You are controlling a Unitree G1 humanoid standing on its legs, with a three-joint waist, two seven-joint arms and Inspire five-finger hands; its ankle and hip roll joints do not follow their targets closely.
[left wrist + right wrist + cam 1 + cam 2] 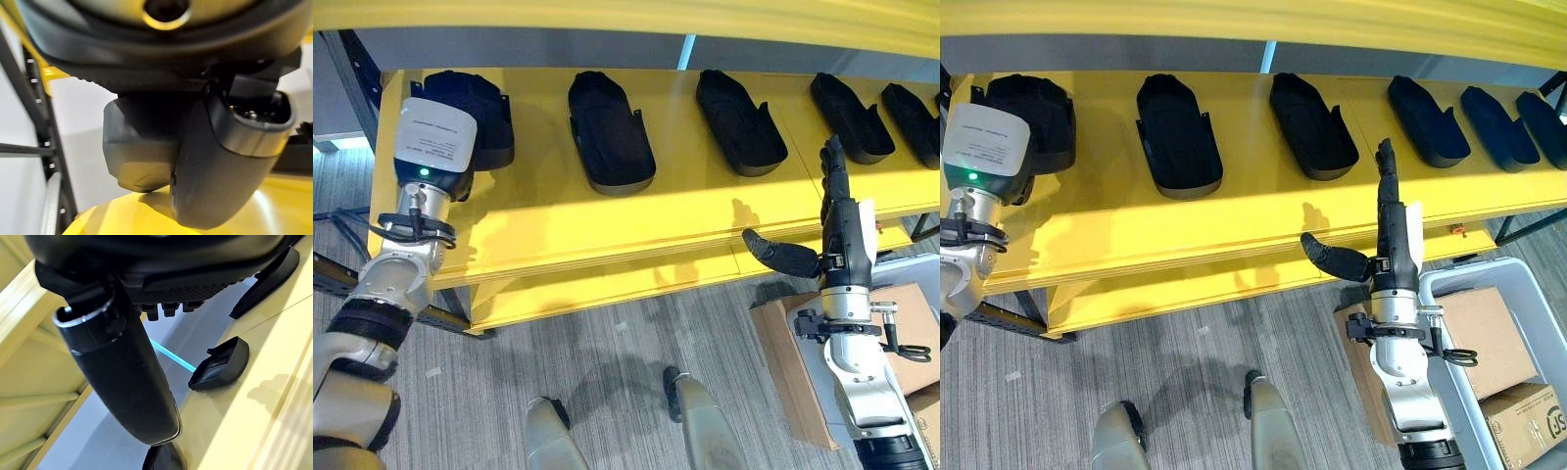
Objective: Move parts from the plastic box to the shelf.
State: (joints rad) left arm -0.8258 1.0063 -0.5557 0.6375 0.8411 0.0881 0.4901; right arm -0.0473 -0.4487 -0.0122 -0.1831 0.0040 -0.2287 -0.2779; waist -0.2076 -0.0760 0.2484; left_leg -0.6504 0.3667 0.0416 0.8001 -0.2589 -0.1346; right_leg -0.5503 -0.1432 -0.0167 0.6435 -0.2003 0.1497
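Several black moulded parts lie in a row on the yellow shelf (607,220), among them one (612,132) left of centre and one (739,122) at centre. The leftmost part (475,108) is partly hidden under my left wrist's white box (435,147). My left hand (220,161) is right at this part, with a dark block (137,147) beside its thumb. I cannot tell whether it holds the part. My right hand (837,220) stands over the shelf's front edge at the right, open and empty, with the thumb out to the left. In the right wrist view a part (220,364) lies beyond it.
A grey plastic box (1489,269) stands on the floor at the lower right, holding cardboard boxes (1489,328). Another brown carton (793,362) sits beside my right arm. A lower yellow shelf level (607,279) juts out below. A dark metal frame (357,69) borders the shelf's left end.
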